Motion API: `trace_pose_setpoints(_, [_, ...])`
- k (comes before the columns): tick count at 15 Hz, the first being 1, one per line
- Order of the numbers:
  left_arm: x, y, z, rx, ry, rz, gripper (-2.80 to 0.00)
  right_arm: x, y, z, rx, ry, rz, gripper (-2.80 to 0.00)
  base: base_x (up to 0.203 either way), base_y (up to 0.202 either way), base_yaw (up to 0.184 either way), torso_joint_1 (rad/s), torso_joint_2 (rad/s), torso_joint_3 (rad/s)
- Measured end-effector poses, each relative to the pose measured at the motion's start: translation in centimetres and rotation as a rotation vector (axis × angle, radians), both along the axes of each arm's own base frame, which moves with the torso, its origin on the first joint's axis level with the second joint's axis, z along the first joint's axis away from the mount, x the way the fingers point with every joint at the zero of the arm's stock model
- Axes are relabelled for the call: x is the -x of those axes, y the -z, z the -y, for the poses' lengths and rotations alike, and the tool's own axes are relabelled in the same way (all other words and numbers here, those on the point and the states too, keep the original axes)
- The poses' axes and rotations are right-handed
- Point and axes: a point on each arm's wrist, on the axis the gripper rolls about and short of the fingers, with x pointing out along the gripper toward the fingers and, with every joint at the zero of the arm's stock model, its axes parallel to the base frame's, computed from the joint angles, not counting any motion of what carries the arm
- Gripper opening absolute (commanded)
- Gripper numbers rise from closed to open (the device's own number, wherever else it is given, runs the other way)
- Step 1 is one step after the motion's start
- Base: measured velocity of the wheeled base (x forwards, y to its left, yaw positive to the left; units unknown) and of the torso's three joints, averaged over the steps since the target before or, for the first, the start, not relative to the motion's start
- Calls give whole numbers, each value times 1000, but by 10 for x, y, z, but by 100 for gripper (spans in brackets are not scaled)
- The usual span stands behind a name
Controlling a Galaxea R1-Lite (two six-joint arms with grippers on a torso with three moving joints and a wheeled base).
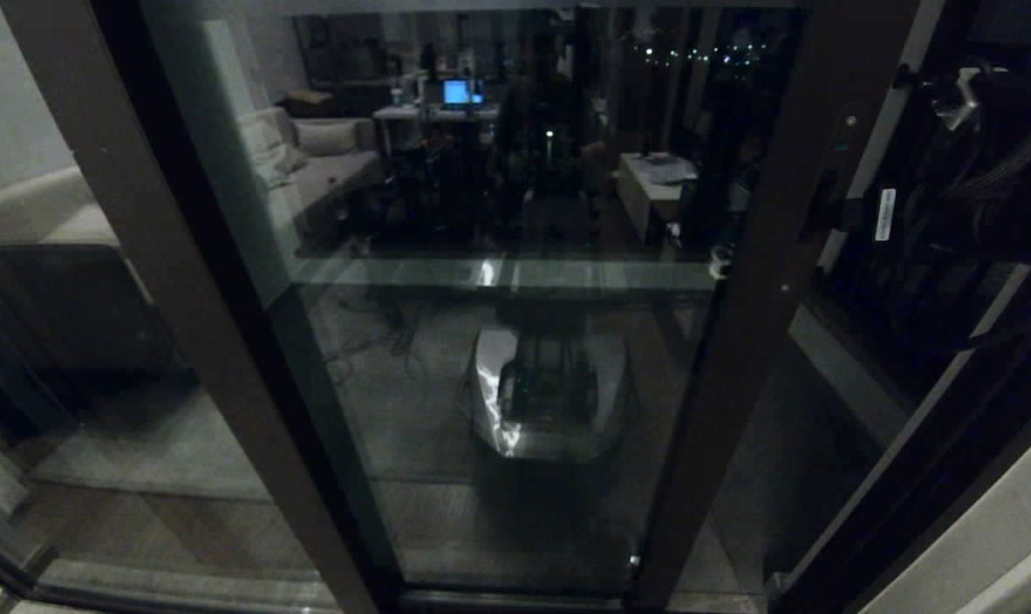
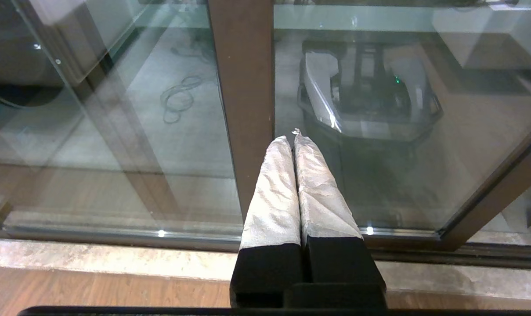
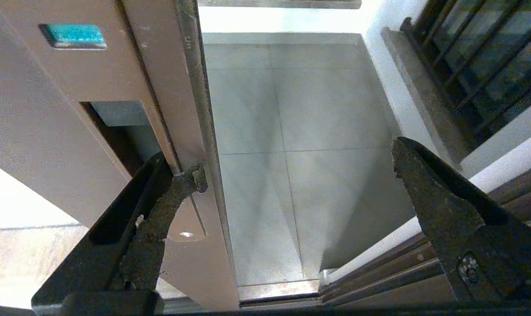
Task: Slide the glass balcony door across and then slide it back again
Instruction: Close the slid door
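- Glass balcony door point(image 1: 524, 298) fills the head view; its handle stile point(image 3: 116, 109) stands beside an open gap onto balcony tiles point(image 3: 300, 131).
- Right tool point(image 3: 296, 171) spread wide, one finger point(image 3: 168, 197) touching the stile edge by the handle slot.
- Left tool point(image 2: 294, 138) pressed shut, empty, parked low near the door's bottom.

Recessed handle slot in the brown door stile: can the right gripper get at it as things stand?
Probably yes: the right gripper is open, one finger already at the recessed handle slot of the glass balcony door, with nothing between.
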Motion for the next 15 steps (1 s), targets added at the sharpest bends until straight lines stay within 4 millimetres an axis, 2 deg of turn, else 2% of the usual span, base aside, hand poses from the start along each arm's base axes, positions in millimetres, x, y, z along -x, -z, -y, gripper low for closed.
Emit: trace_pose_setpoints(15, [0, 0, 0, 0, 0, 1, -280, 6, 0, 32, 7, 49, -2, 0, 0, 0, 0, 0, 0, 0])
